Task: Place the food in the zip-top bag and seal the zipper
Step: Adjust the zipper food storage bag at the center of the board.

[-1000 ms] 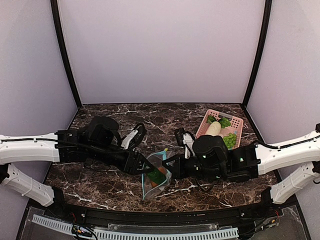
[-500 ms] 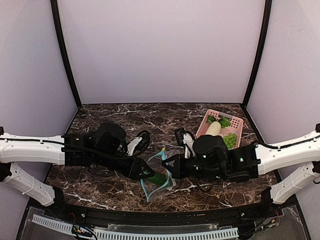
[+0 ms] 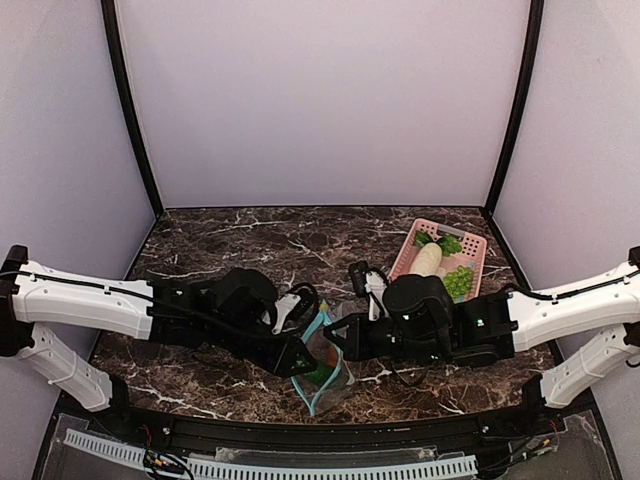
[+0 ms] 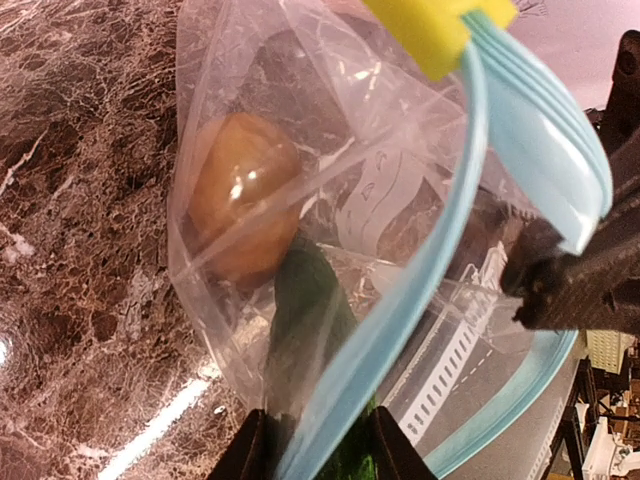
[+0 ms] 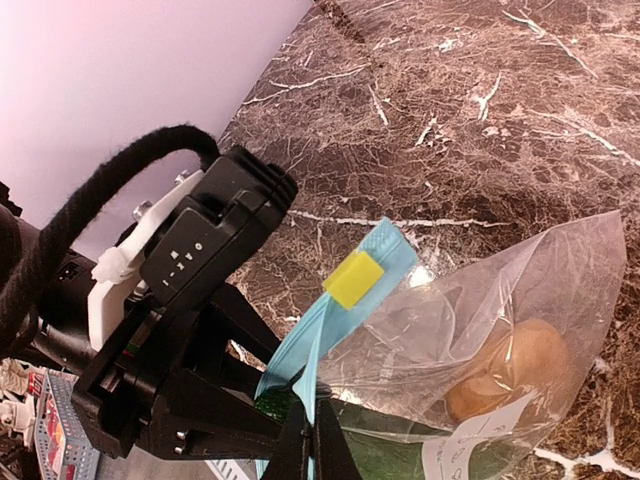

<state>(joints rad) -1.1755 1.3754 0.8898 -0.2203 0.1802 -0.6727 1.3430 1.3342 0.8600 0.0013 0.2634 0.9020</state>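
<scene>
The zip-top bag [image 3: 330, 378] is held up between my two grippers at the table's front middle. Inside it are the round brown-orange lump [image 4: 240, 195] and a dark green cucumber. The teal zipper [image 4: 430, 280] gapes open below its yellow slider [image 4: 432, 30]. My left gripper [image 4: 315, 455] is closed on the cucumber at the bag's mouth, with the teal strip between its jaws. My right gripper [image 5: 312, 440] is shut on the other teal lip [image 5: 330, 320]. In the top view the left gripper [image 3: 303, 362] and the right gripper [image 3: 335, 338] nearly meet.
A pink basket [image 3: 472, 243] stands at the back right with a white radish [image 3: 427, 259], green grapes [image 3: 459, 281] and a leafy piece. The left gripper's body [image 5: 200, 260] and cable sit close in front of the right wrist camera.
My left arm has moved right and nearer, carrying the cucumber with it. The bag's mouth has become somewhat narrower. The right arm has barely moved.
</scene>
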